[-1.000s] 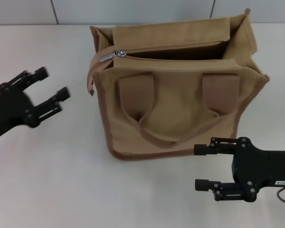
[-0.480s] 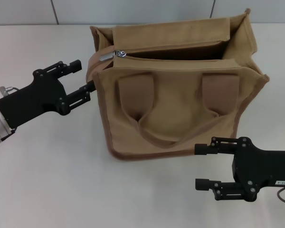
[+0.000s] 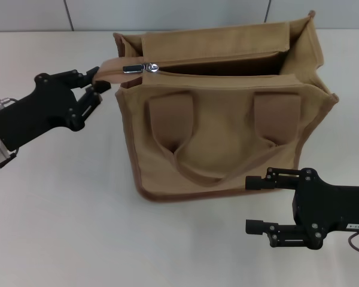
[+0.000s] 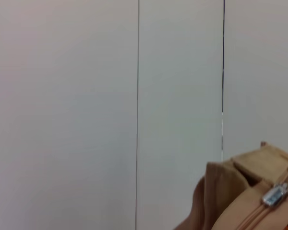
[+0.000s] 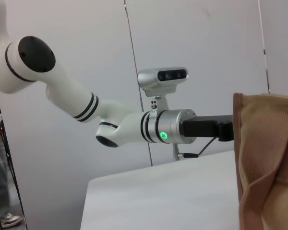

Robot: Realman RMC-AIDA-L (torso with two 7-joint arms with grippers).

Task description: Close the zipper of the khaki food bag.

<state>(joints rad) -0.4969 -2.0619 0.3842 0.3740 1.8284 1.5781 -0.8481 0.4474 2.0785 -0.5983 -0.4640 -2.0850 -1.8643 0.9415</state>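
Note:
The khaki food bag point(image 3: 221, 131) stands upright in the middle of the table, its top gaping open. The zipper's silver pull tab point(image 3: 132, 68) sits at the bag's left end; it also shows in the left wrist view point(image 4: 275, 195). My left gripper point(image 3: 96, 81) is at the bag's top left corner, shut on the brown end strap point(image 3: 109, 66) beside the pull and holding it out level. My right gripper point(image 3: 257, 205) is open and empty, low in front of the bag's right front corner, not touching it.
The bag rests on a pale table point(image 3: 66, 209) with a grey panelled wall point(image 3: 167, 12) behind. In the right wrist view the bag's edge point(image 5: 264, 158) fills one side and my left arm point(image 5: 134, 127) reaches to it from beyond.
My left gripper moved in to the bag's top left corner and closed on the brown end strap, lifting it from hanging down to level. The right arm has not moved.

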